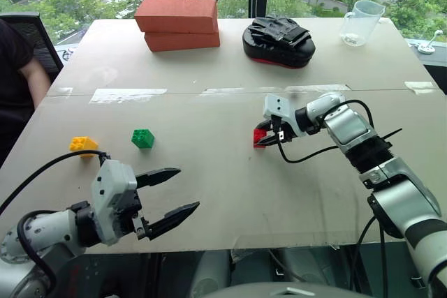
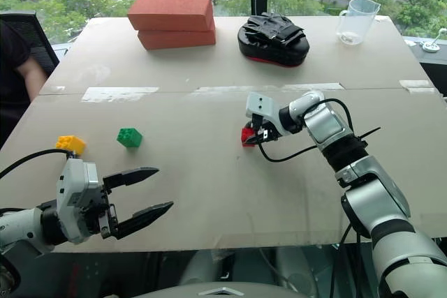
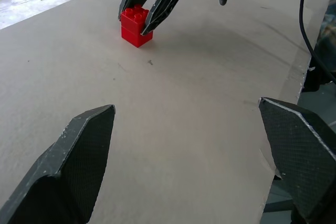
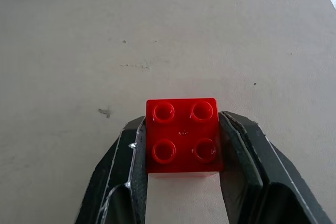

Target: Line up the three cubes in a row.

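The red cube (image 4: 182, 136) stands right of the table's middle, its studs up, seemingly resting on the surface. My right gripper (image 1: 260, 141) is opening around it, one finger on each side. The green cube (image 1: 142, 138) and the yellow cube (image 1: 83, 144) sit apart from each other on the left part of the table, far from the red one. My left gripper (image 1: 187, 188) hovers open near the table's front edge, below the green cube in the picture, and holds nothing. In the left wrist view the red cube (image 3: 135, 24) sits well beyond its fingertips.
Two big red-orange bricks (image 1: 177, 24) are stacked at the back, with a black padded mitt (image 1: 278, 40) and a clear jug (image 1: 361, 22) to their right. A person's arm (image 1: 28, 78) is at the table's left edge. A taped seam (image 1: 127, 93) crosses the table.
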